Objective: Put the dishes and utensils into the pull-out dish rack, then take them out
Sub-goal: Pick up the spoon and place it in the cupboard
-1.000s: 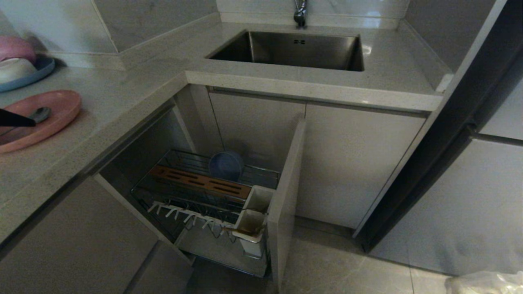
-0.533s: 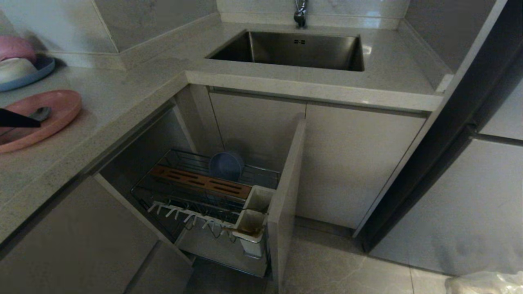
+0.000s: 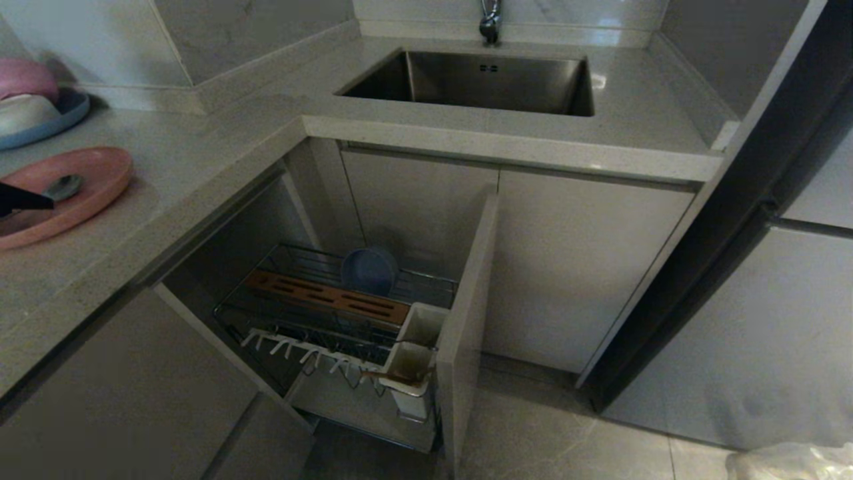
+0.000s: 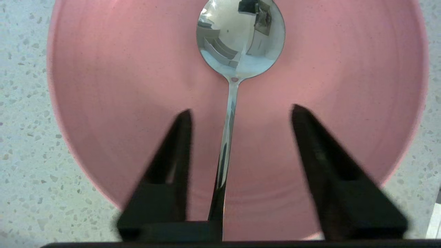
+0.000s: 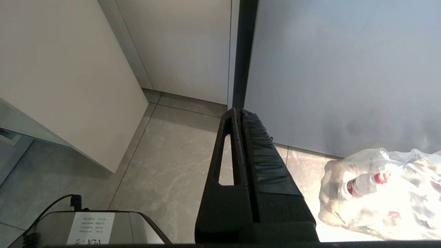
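Head view: high, angled down over counter corner and open rack [image 3: 346, 320]. Left wrist view: close above pink plate [image 4: 103, 103], shared with head view. Right wrist view: faces floor [image 5: 165, 172].

Head feed: I see it dim and greyish, with glare on the far countertop [image 3: 620, 80].
Cabinet: rack [image 3: 333, 320] sits in shadow.
Left wrist: bright; left claw [image 4: 241, 113] fingers motion-blurred, spoon [image 4: 237, 44] mirror-glinting.
Right wrist: plastic bag [image 5: 386, 193] overexposed.
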